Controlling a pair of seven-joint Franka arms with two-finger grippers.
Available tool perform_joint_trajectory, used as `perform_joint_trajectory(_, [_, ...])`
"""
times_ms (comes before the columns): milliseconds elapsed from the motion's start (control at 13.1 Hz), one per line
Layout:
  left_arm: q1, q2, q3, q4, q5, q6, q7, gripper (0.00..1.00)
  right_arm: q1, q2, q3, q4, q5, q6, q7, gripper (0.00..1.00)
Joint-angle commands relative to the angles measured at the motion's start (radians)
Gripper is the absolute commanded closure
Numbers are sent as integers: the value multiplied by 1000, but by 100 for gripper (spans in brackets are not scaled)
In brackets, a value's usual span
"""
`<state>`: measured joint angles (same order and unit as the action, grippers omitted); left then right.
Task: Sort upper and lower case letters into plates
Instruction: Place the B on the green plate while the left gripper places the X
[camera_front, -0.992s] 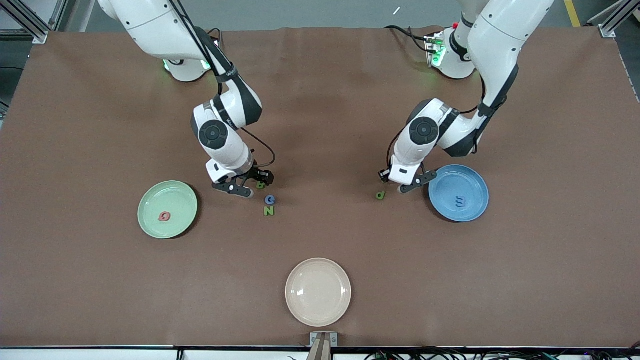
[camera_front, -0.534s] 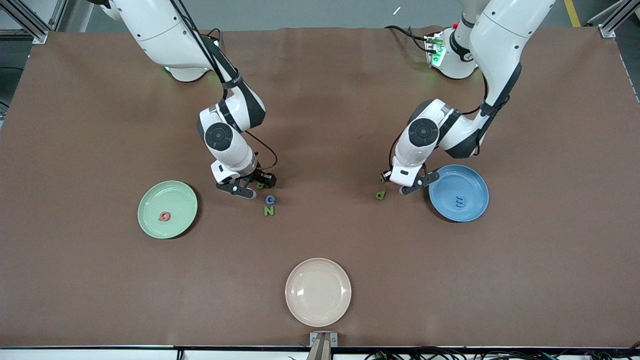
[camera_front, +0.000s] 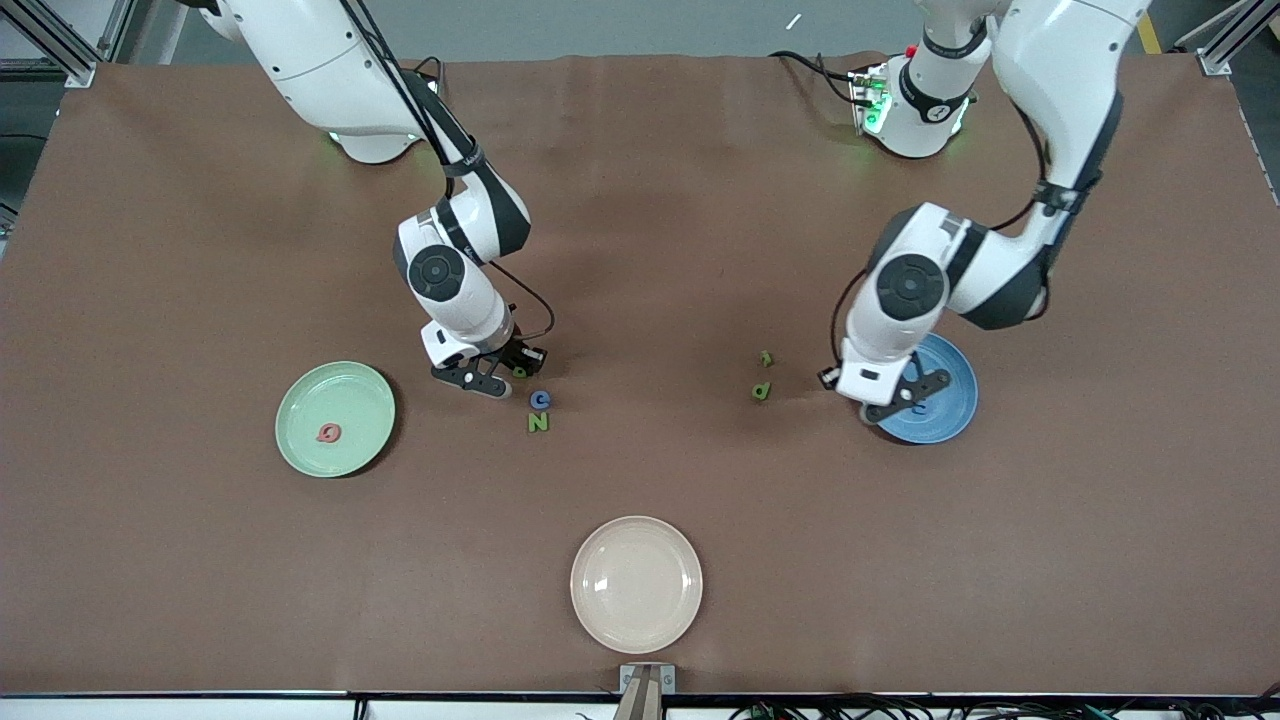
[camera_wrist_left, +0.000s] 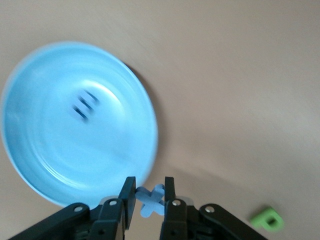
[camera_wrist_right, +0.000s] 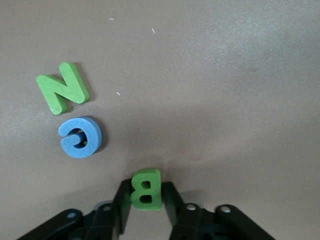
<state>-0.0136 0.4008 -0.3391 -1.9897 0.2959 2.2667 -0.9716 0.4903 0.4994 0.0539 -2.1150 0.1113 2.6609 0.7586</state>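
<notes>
Beside green B (camera_wrist_right: 146, 188): blue G (camera_wrist_right: 80, 137), green N (camera_wrist_right: 62, 93)

Two glossy white arms, black joint discs, black cables, dark pincers.

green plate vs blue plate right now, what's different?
Colour: the green plate is pale green, the blue plate bright blue. Contents: the green plate holds a pink letter, the blue plate a blue m. The left gripper, carrying a blue x, is over the blue plate; nothing is over the green plate. Both are round, shallow and alike in size.
</notes>
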Motion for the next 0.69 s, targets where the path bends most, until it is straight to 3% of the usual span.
perform_joint_trajectory(0, [94,27,-8,9,57,-13,88,99,11,-1,-5,-7,10,8,8,88])
perform_joint_trajectory(76, [128,36,-8,8,75,-13,102,97,10,-4,-6,3,10,7,2,92])
perform_joint_trajectory(153, [142,53,-8,8,78,-13,106,87,4,-12,-9,15,8,-12,-1,95])
perform_joint_trajectory(305, [156,66,-8,8,78,-13,102,17,-13,-16,-22,68,-5,-74,-11,96])
perform_joint_trajectory(381, [153,56,-11,3,78,-13,94,0,-25,-16,-41,101,-30,-110,-37,97])
perform_joint_trajectory(610, [142,41,-76,6,72,-50,55,1,-71,-22,-107,184,-62,-234,-228,97])
